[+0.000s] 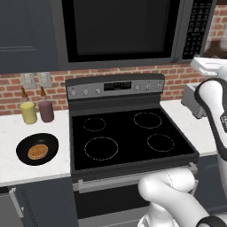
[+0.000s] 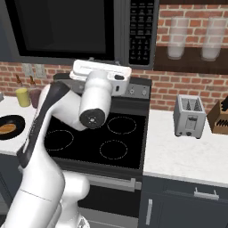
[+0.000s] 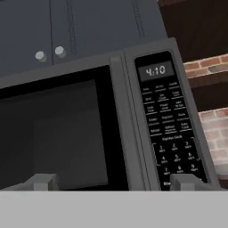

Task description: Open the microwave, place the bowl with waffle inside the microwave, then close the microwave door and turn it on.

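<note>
The microwave [image 1: 124, 31] hangs above the stove with its microwave door [image 3: 53, 129] shut. The door's vertical bar handle [image 3: 127, 124] runs beside the black button panel [image 3: 167, 120], whose display is lit. My gripper [image 3: 113, 183] is raised in front of the microwave's right part, open, with nothing between its two fingertips [image 3: 42, 181]. They stand short of the door, on either side of the handle. The black bowl [image 1: 48, 142] rests on the white counter left of the stove, with the waffle [image 1: 37, 151] at its centre. The right base view also catches the bowl [image 2: 13, 121] at its far left.
A black glass-top stove [image 1: 128, 133] lies under the microwave. Two sauce bottles [image 1: 29, 108] stand behind the bowl. A silver toaster [image 2: 189, 116] and a knife block [image 2: 220, 118] sit on the right counter. Jars [image 2: 178, 38] stand on a shelf. Dark cabinets [image 3: 49, 53] are above the microwave.
</note>
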